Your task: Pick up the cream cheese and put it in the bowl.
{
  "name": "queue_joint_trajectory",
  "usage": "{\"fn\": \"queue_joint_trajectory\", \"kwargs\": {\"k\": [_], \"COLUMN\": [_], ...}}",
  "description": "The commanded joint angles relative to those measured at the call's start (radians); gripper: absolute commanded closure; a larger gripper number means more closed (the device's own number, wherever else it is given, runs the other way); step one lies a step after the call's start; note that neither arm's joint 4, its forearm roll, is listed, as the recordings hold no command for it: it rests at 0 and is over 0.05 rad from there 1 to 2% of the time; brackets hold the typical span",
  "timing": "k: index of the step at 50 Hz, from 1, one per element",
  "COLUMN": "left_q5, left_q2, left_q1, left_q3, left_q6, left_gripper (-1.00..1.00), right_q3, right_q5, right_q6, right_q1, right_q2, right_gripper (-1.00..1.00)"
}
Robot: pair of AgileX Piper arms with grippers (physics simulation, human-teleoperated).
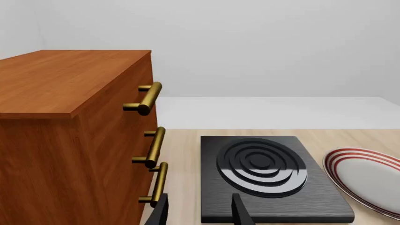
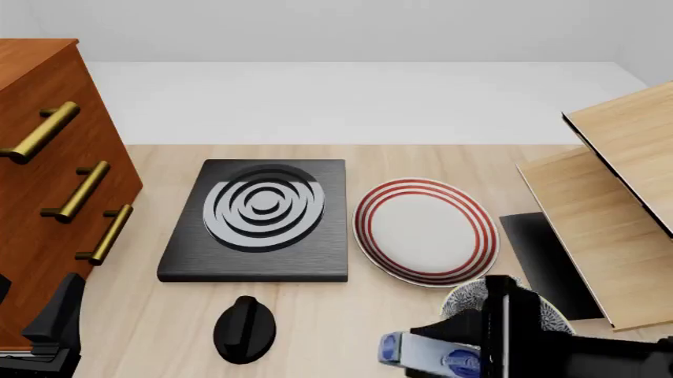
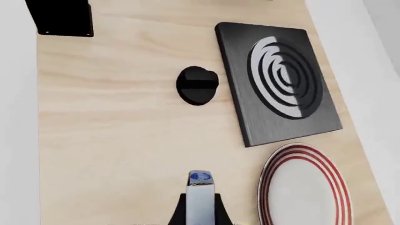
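The cream cheese (image 2: pixel 426 356), a small silver-grey box with a blue end, is clamped in my right gripper (image 2: pixel 447 353) at the near right of the table, seemingly lifted off the surface. In the right wrist view the box (image 3: pixel 201 197) sits between the two fingers of the right gripper (image 3: pixel 201 208), blue logo end pointing away. The speckled bowl (image 2: pixel 464 298) is just behind that gripper, mostly hidden by the arm. My left gripper (image 2: pixel 58 315) is at the near left by the cabinet; in the left wrist view the left gripper (image 1: pixel 200 211) is open and empty.
A wooden cabinet (image 2: pixel 42 157) with brass handles stands at the left. A black burner slab (image 2: pixel 261 220) lies mid-table, with a black knob (image 2: pixel 244 327) in front of it. A white plate with red rings (image 2: pixel 424 230) sits beyond the bowl. A wooden rack (image 2: pixel 615 197) and black mat (image 2: pixel 541 260) are on the right.
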Motion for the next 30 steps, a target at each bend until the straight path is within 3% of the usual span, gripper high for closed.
{"fn": "queue_joint_trajectory", "kwargs": {"k": [1,14,30], "left_q5": [0.000,0.000,0.000], "left_q2": [0.000,0.000,0.000], "left_q1": [0.000,0.000,0.000], "left_q3": [0.000,0.000,0.000], "left_q6": [0.000,0.000,0.000], "left_gripper": [-1.00,-1.00,-1.00], "right_q3": [-0.064,-0.070,-0.034], "right_q5": [0.083,0.084,0.031], "right_q6": [-0.015,0.019,0.086], "right_q1": [-0.113,-0.260,-0.375], "right_q2": [-0.101,-0.140,-0.128], "right_gripper": [1.00,1.00,1.00]}}
